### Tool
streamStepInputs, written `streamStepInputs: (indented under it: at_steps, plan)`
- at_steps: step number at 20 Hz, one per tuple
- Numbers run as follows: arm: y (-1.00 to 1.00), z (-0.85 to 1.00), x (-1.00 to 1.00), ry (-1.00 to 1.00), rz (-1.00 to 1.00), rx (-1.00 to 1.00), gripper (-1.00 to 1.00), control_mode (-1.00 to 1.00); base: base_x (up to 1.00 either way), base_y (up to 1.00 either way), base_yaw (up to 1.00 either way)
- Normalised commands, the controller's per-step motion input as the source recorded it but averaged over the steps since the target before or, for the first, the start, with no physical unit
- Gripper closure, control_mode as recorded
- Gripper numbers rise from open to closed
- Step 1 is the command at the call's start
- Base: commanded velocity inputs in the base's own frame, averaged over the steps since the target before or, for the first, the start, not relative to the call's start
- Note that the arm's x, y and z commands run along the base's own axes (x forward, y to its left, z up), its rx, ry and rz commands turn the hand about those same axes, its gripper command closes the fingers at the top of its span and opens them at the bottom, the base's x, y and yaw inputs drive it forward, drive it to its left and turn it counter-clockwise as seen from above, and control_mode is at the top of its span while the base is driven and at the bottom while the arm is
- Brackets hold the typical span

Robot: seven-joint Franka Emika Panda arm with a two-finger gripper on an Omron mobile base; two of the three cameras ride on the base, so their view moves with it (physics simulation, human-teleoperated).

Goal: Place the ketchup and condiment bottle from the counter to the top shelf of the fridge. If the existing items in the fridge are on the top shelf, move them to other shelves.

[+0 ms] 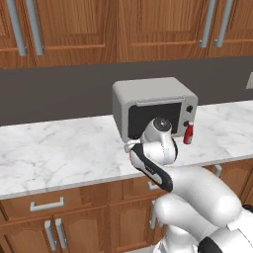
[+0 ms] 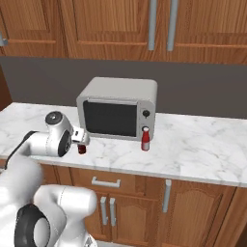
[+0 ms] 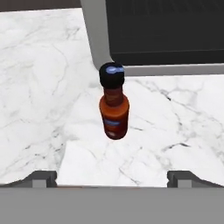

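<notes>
The condiment bottle (image 3: 114, 109), dark red-brown with a black cap, stands upright on the counter (image 3: 39, 87) just in front of the microwave's left corner. My gripper (image 3: 113, 179) hangs above it, open, its fingertips (image 3: 41, 178) wide apart with nothing between them. From the right base view the gripper (image 2: 81, 141) points down just over the condiment bottle (image 2: 82, 149). The ketchup (image 2: 145, 139), bright red with a white cap, stands by the microwave's right front corner; it is the ketchup (image 1: 188, 133) to the right of my arm. The fridge, its top shelf and the existing items are out of view.
A grey microwave (image 2: 120, 103) sits at the back of the marbled counter (image 2: 202, 144), close behind both bottles. Brown cabinets with metal handles (image 2: 105, 183) run below, and wall cabinets (image 1: 74, 29) hang above. Open counter stretches left (image 1: 59, 153) and right.
</notes>
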Motion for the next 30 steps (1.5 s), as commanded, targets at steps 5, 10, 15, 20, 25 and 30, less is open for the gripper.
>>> streamStepInputs:
  at_steps: [5, 10, 15, 20, 25, 30]
  plan:
    - [0.0, -0.26, 0.36, 0.0, 0.0, 0.0, -1.0, -1.0, 0.0, 0.0, 0.0]
    - [0.0, -0.25, 0.29, 0.0, -0.01, 0.0, -1.0, -1.0, 0.0, 0.0, 0.0]
    - [0.0, -0.05, 0.13, 0.0, -0.01, 0.0, -1.0, -1.0, 0.0, 0.0, 0.0]
    - [0.0, 0.0, 0.13, 0.0, -0.01, 0.0, -1.0, -1.0, 0.0, 0.0, 0.0]
    - [0.0, -0.02, 0.15, -0.02, -0.01, 0.0, -1.0, -1.0, 0.0, 0.0, 0.0]
    - [0.01, -0.02, 0.15, -0.03, -0.01, 0.0, -1.0, -1.0, 0.0, 0.0, 0.0]
